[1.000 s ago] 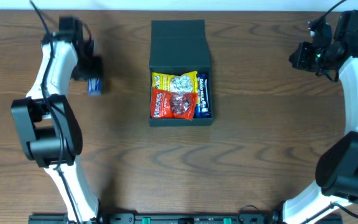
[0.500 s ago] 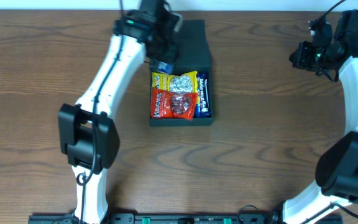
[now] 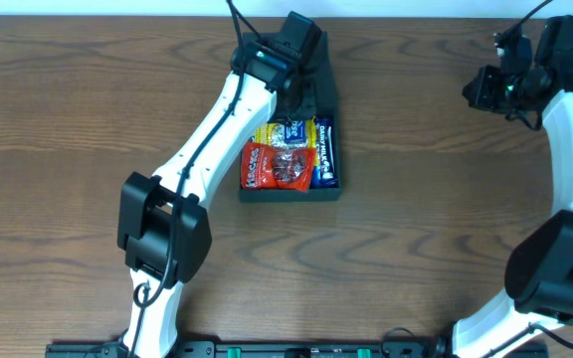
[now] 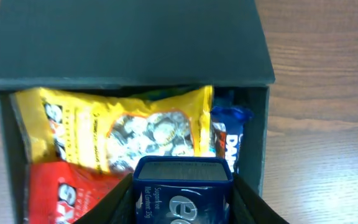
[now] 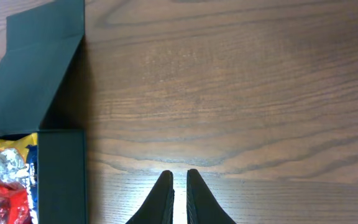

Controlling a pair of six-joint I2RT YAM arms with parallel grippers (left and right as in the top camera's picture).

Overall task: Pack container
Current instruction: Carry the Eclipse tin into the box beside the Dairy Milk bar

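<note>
The dark teal container (image 3: 290, 194) stands open at the table's back middle, its flap lid (image 3: 324, 62) laid back. Inside lie a yellow packet (image 3: 265, 133), a red packet (image 3: 275, 167) and a blue chocolate bar (image 3: 326, 154). My left gripper (image 3: 290, 125) is shut on a small blue gum box (image 4: 183, 190) and holds it over the container's back part, above the yellow packet (image 4: 117, 130). The lid (image 4: 129, 37) fills the top of the left wrist view. My right gripper (image 3: 477, 88) is shut and empty over bare wood at the far right (image 5: 179, 193).
The container's right wall (image 5: 61, 180) and lid (image 5: 39, 68) show at the left of the right wrist view, well away from the right fingers. The brown wooden table (image 3: 436, 229) lies all around. The left arm (image 3: 217, 129) reaches diagonally across the table to the container.
My left gripper has carried the blue gum box from the table's far left across to the container and now holds it over the packets inside. The right arm has not moved.
</note>
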